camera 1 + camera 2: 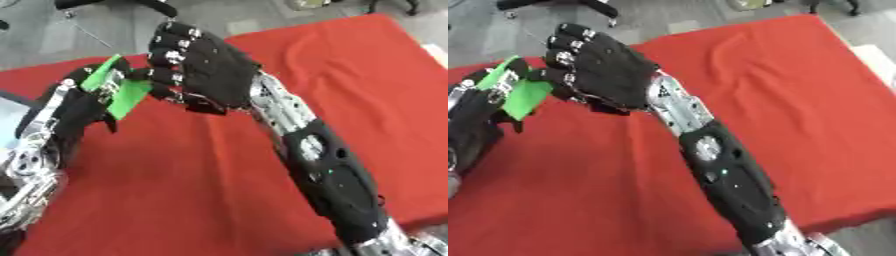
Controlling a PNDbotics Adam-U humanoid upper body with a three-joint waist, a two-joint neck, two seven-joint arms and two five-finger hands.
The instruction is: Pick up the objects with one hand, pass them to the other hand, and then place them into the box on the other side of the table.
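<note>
Both hands, left hand (pixel 83 97) and right hand (pixel 206 65), seemingly clutch the green object (pixel 122 90)

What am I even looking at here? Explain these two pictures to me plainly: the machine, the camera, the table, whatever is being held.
This is a humanoid robot's upper body, steered by a person. Both pictures come from the two eyes of a camera in its head, looking down, so they nearly match. The surface is a table under a red cloth. The left hand has its fingers curled around a flat green object. The right hand reaches across and meets that object, apparently for a handover. A box is partly in view at the left edge.
</note>
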